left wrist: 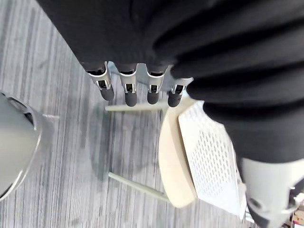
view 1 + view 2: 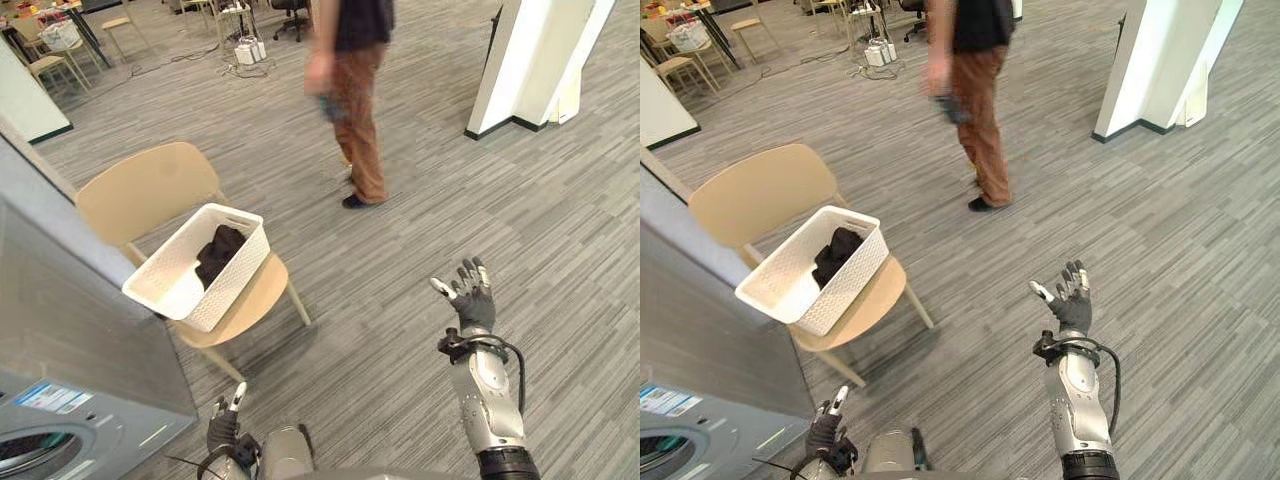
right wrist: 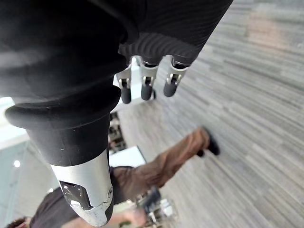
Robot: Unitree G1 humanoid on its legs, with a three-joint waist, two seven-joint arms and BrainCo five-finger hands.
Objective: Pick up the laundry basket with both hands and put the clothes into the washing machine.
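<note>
1. White plastic laundry basket (image 2: 238, 275): perforated walls and a solid rim. It sits askew on the seat of a chair, with one corner reaching past the seat edge, just beside the washing machine.
2. Dark clothes (image 2: 218, 252): a crumpled heap at the far end of the basket, and I see the bare basket floor at the near end.
3. Pale wooden chair (image 2: 145, 190): curved backrest and splayed legs. It stands close against the machine's side and carries the basket.
4. Grey washing machine (image 2: 60, 320): at my left, nearer to me than the chair. I see the round door at the lower corner.
5. Left hand (image 2: 222, 428): low and short of the chair leg, with fingers (image 1: 129, 92) straight and holding nothing.
6. Right hand (image 2: 470, 298): raised over the floor, well apart from the basket, palm down. Its fingers (image 3: 145, 88) are spread and empty.
7. Person (image 2: 358, 110): in brown trousers and a dark top, standing beyond the chair.
8. Grey striped carpet (image 2: 450, 200), with a white pillar (image 2: 520, 60) at the far right.
</note>
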